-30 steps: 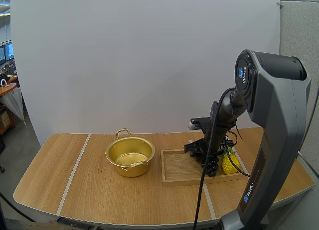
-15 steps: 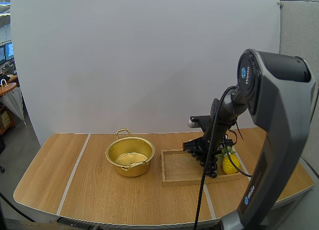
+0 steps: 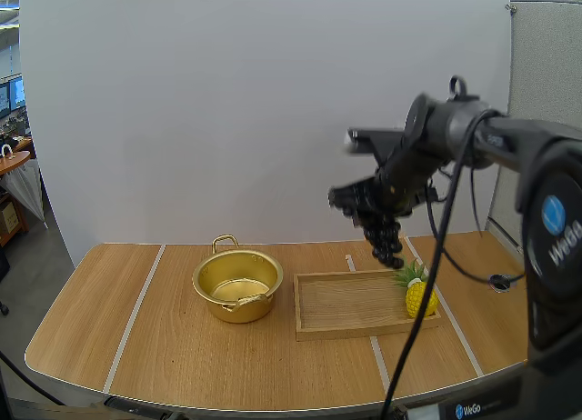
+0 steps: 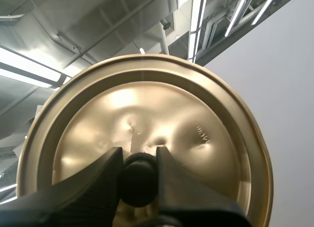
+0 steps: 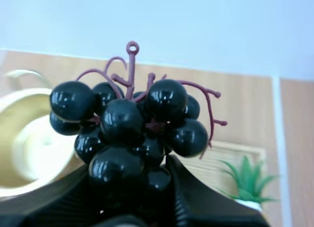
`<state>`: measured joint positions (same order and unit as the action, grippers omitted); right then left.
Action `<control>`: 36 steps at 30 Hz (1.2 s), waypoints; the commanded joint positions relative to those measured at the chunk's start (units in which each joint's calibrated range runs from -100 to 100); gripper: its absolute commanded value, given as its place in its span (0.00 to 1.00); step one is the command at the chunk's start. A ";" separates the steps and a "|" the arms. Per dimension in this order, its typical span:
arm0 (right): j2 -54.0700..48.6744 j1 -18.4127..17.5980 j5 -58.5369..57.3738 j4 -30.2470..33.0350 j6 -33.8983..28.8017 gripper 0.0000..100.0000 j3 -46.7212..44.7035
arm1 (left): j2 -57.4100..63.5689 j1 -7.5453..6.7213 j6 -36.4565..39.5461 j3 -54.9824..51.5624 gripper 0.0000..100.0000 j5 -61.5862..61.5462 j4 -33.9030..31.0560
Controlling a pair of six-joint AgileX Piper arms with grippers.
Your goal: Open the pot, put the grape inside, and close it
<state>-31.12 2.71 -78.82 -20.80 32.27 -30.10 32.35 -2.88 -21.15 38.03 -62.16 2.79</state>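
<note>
The gold pot (image 3: 237, 286) stands open on the table, left of the wooden tray (image 3: 350, 306). My right gripper (image 3: 371, 205) hangs high above the tray's far side, shut on a bunch of black grapes (image 3: 386, 241) that dangles below it. In the right wrist view the grapes (image 5: 132, 128) sit pinched between the fingers (image 5: 64, 192), with the pot (image 5: 24, 143) and the tray (image 5: 235, 163) below. In the left wrist view my left gripper (image 4: 139, 175) is shut on the black knob (image 4: 139, 180) of the gold lid (image 4: 147, 138), held up off the table.
A small yellow pineapple (image 3: 418, 294) stands at the tray's right end; its green top (image 5: 248, 180) is beside the grapes in the right wrist view. White tape lines (image 3: 136, 311) cross the wooden table.
My right gripper has risen from the tray with the grapes, lifting them well above the table and slightly away from the pineapple. The pot has not moved.
</note>
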 commanded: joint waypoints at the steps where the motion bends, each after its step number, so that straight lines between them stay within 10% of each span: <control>1: -0.98 -0.35 -7.39 -5.21 3.13 0.00 4.97 | 0.18 -0.14 0.57 0.43 0.00 2.94 -0.39; 18: 7.54 -15.42 -6.87 -5.88 1.59 0.00 13.25 | 0.18 -0.14 0.57 0.43 0.00 2.94 -0.39; 36: 29.24 -19.82 5.15 0.86 -1.00 0.00 18.44 | 0.18 -0.14 0.57 0.43 0.00 2.94 -0.39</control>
<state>-3.64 -17.10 -75.55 -20.54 31.29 -13.13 32.35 -2.88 -21.15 38.03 -62.16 2.79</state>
